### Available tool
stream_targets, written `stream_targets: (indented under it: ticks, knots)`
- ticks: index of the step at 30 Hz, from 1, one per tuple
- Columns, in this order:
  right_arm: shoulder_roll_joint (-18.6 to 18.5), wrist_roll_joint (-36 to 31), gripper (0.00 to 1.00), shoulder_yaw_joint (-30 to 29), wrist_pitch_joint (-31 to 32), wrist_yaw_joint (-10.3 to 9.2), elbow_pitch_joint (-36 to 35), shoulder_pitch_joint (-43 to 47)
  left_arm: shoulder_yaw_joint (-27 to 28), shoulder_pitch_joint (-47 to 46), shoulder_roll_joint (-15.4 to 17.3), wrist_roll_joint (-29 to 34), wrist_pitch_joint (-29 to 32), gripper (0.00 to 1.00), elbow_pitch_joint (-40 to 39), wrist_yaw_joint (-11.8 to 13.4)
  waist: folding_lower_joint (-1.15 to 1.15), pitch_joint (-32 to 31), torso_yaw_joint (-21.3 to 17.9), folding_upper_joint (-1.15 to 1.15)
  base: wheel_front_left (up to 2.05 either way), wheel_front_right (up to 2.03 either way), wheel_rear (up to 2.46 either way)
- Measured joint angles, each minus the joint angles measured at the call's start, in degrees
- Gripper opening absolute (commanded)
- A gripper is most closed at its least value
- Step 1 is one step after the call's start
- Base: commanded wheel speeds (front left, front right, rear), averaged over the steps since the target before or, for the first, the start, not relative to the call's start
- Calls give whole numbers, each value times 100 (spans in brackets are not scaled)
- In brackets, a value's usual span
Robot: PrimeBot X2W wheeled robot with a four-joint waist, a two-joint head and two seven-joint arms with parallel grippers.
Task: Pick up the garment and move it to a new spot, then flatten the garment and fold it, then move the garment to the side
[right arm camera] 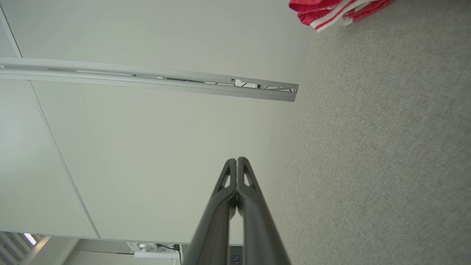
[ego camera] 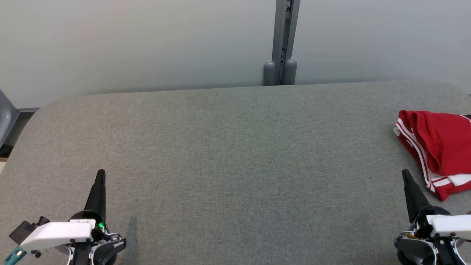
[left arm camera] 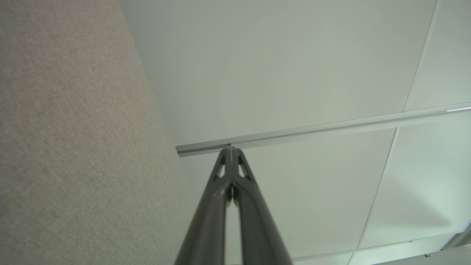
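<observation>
The right tool, its fingers pressed together and empty, points along the grey tabletop, where a red, white-striped garment lies well apart, beside a pale wall.

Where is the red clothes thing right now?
In the head view, the red garment lies folded at the right edge of the grey table, just ahead and to the right of the right gripper, not touching it.

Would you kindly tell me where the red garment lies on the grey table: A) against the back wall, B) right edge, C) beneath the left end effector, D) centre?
B: the red garment lies at the right edge of the table, just ahead of the right end effector.
</observation>
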Motion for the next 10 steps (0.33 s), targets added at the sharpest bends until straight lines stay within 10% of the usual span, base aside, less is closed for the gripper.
stream_targets:
  ticks: [10]
  knots:
    - [-4,365,0,-36,93,0,-25,-25,82,-36,1,-370,101,0,-18,-69,0,-15,-18,0,0,0,0]
